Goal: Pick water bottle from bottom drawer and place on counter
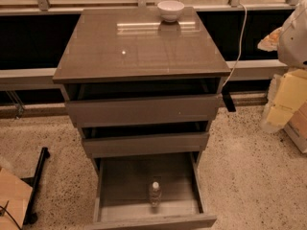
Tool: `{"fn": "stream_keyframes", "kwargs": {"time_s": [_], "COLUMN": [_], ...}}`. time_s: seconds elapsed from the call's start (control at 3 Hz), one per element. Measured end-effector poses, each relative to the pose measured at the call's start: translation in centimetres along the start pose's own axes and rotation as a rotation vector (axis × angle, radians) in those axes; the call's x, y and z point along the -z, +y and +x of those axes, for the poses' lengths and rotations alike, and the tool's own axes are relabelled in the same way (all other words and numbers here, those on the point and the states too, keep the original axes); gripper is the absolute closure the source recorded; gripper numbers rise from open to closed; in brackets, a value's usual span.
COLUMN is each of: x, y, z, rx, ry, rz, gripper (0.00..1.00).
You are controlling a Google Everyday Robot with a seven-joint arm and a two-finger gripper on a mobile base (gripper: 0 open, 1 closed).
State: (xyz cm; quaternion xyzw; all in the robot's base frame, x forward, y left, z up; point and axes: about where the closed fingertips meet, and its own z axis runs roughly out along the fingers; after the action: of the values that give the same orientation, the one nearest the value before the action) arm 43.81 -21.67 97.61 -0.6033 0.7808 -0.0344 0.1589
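Note:
The water bottle [154, 193] stands upright in the open bottom drawer [120, 186], near the middle of its front. It is clear with a white cap. The counter [139, 44] is the cabinet's glossy grey-brown top, with a white bowl [171, 10] at its back edge. My gripper [280, 38] is at the right edge of the view on the white arm. It is higher than the counter, to its right, and far from the bottle, and it holds nothing that I can see.
The two upper drawers [144, 110] are slightly open above the bottom drawer. A white cable [240, 42] hangs by the cabinet's right side. A brown box stands on the floor at the right. A black stand [36, 176] and cardboard are at the left.

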Motion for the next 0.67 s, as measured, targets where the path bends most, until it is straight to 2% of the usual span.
{"fn": "stream_keyframes", "kwargs": {"time_s": [0.33, 0.67], "x": [0.0, -1.3], "y": [0.0, 0.3], "z": [0.0, -0.5], "rx": [0.000, 0.015], "ry": [0.000, -0.036], "rz": [0.000, 0.009], "gripper": [0.00, 0.00]}}
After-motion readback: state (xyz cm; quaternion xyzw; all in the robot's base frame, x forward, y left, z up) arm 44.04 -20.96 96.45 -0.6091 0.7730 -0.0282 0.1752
